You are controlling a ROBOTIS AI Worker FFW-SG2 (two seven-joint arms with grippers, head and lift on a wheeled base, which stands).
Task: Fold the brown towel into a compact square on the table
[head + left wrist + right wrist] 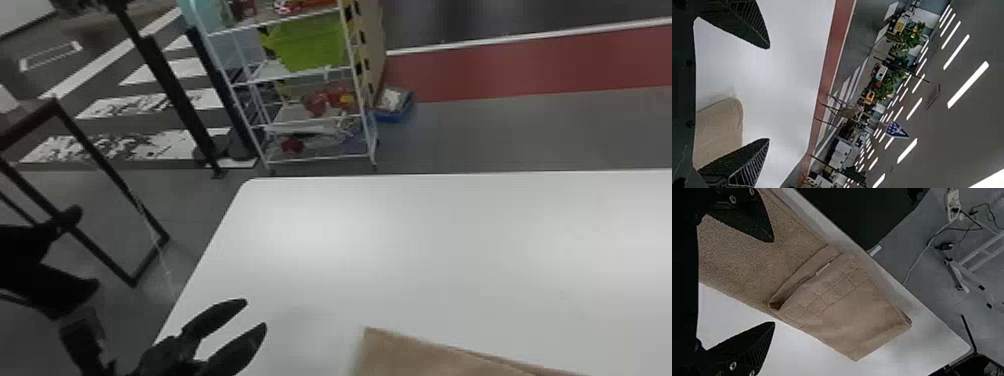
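Right wrist view brings us the towel (840, 321), and it's lying on the white table (805, 352), right along one edge, part of it doubled over, with a stitched grid across the folded section and a little pale tag (822, 269) by the fold. And look at the right gripper (773, 282): fingers spread wide, nothing pinched, one finger across the cloth in the picture and the other against bare table. Over to the head view, where a corner of the towel peeks in at the bottom, and well to its left is the left gripper (255, 314), also wide and empty, near the table's left side. Past the far edge stands a white rack (372, 132) with a green bin (312, 45) on it, a blue tray (395, 117) on the floor beside it, and then a red strip (525, 65) running off to the right.
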